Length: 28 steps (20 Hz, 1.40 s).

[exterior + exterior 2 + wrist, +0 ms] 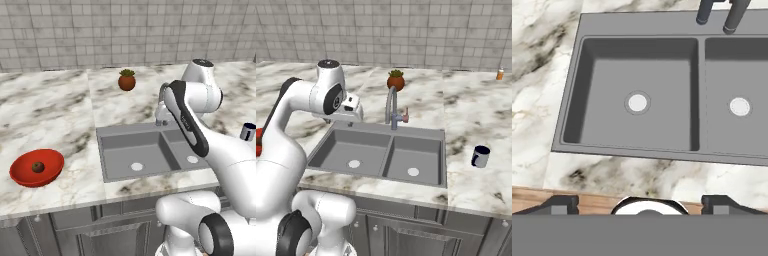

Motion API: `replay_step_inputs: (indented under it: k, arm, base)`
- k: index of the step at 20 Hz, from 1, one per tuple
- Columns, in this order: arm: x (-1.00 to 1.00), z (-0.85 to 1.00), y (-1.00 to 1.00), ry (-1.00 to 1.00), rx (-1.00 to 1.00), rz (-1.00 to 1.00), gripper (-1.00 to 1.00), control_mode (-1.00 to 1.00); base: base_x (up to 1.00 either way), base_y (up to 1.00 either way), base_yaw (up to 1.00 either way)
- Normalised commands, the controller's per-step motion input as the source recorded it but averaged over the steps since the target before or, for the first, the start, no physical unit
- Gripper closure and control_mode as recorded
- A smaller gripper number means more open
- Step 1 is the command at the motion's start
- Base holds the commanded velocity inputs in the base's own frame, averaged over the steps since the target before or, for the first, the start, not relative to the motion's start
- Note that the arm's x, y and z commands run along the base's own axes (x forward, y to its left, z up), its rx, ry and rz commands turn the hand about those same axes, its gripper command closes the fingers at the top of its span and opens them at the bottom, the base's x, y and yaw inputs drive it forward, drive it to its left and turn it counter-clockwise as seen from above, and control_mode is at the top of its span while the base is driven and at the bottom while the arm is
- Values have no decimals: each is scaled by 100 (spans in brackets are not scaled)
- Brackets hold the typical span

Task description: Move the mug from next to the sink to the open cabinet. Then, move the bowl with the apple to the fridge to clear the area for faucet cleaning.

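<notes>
Pincer point(640, 202) is standing wide open, gripping nothing and touching nothing. It's hanging over the left basin of the sink point(662, 100), looking straight down at the drain holes, with the tips just poking up at the bottom of the hand view. The faucet point(392, 107) is sitting just behind it.

The mug point(480, 156) is standing upright on the marble surface point(476, 115) to the right of the sink, near its rim but not touching, and well apart from the pincer. It's looking small, stiff and light, with a glossy glaze, so probably slippery. I'd be taking it across the body below the dark rim; I can't make out a handle.

The bowl point(37, 167) is sitting on the surface left of the sink, well apart from it, with the apple point(38, 167) lying in its middle. It's looking wide and shallow with a slick glaze, too broad to span. A pinch on the rim wall seems the only hold. It will need carrying level, since the apple is loose and likely to roll.

A potted plant point(127, 80) is standing behind the sink, out of the way.
</notes>
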Motion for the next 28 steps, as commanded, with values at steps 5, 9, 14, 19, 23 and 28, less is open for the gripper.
replay_step_inputs:
  k: [5, 9, 14, 19, 23, 28]
  arm:
    - [-37, -7, -8, 4, 2, -8, -100, 100]
    - [0, 0, 0, 0, 0, 0, -100, 100]
    - [0, 0, 0, 0, 0, 0, -100, 100]
    - [0, 0, 0, 0, 0, 0, -100, 100]
    - [0, 0, 0, 0, 0, 0, -100, 100]
    - [-7, -13, -7, 5, 1, -3, -100, -100]
  base:
    - [-33, -29, -7]
    - [-57, -96, -27]
    - [7, -90, -47]
    - [85, -17, -33]
    - [55, 6, -8]
    - [16, 6, 0]
